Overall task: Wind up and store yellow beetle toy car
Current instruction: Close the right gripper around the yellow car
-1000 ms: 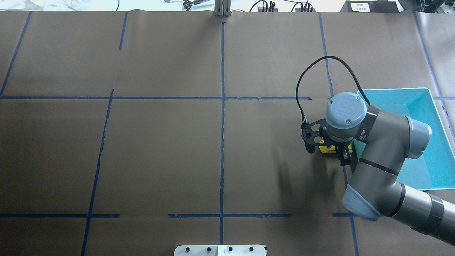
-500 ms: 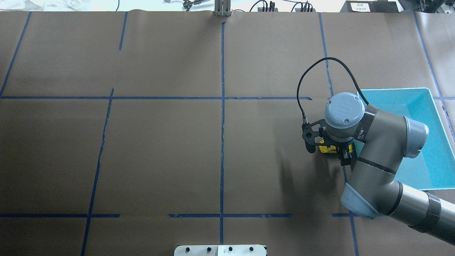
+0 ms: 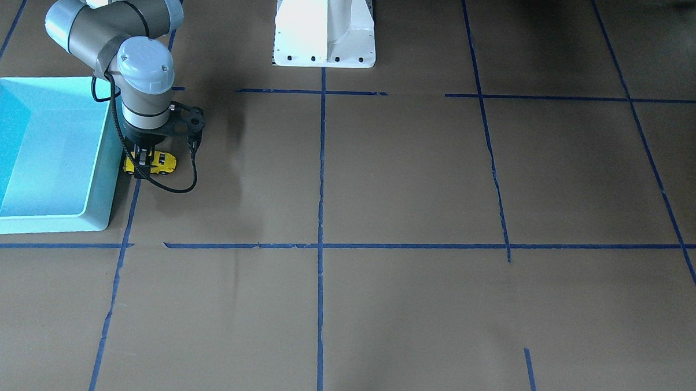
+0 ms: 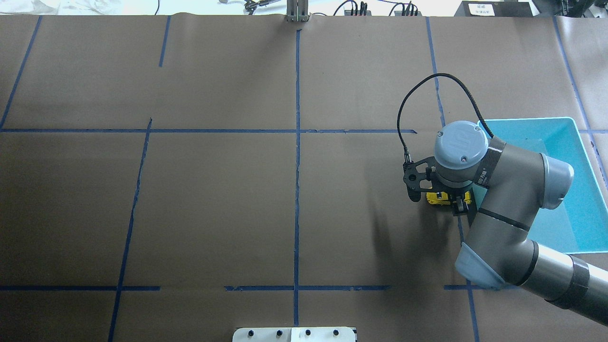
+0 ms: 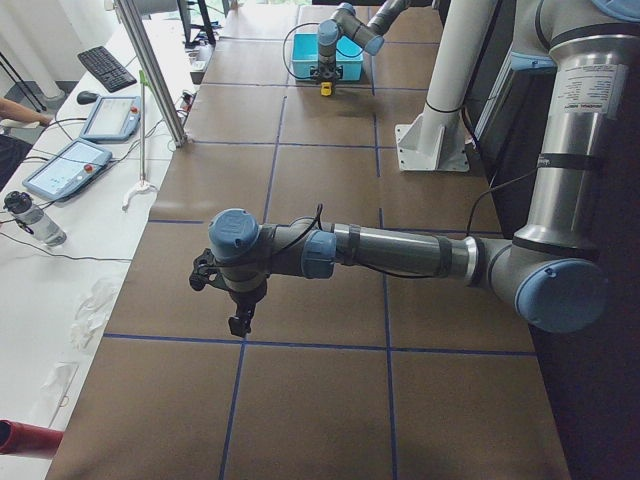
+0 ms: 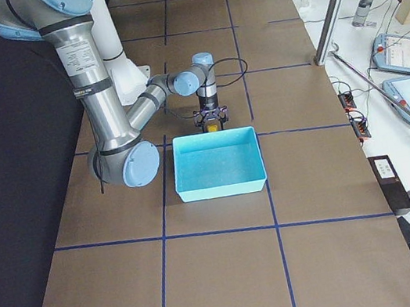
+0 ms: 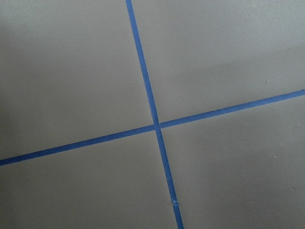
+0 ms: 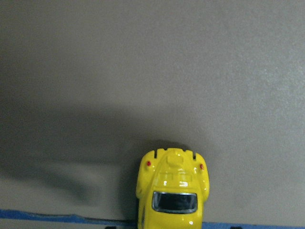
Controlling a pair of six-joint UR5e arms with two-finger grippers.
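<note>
The yellow beetle toy car point(image 3: 159, 163) stands on the brown paper just beside the turquoise bin point(image 3: 46, 222). It also shows in the overhead view point(image 4: 437, 198) and at the bottom of the right wrist view point(image 8: 174, 191). My right gripper point(image 3: 144, 157) points straight down and is starting to close over the car's end nearest the bin; in the overhead view point(image 4: 458, 205) the wrist hides most of it. My left gripper point(image 5: 240, 322) hangs over bare paper far from the car. It shows only in the exterior left view, so I cannot tell whether it is open or shut.
The turquoise bin point(image 4: 570, 190) holds nothing that I can see, and its near wall is right next to the car. The robot's white base point(image 3: 325, 27) stands at the table's middle edge. Blue tape lines point(image 7: 155, 125) cross the paper.
My right wrist has shifted very slightly toward the table's far side. The car stays in about the same spot beside the bin.
</note>
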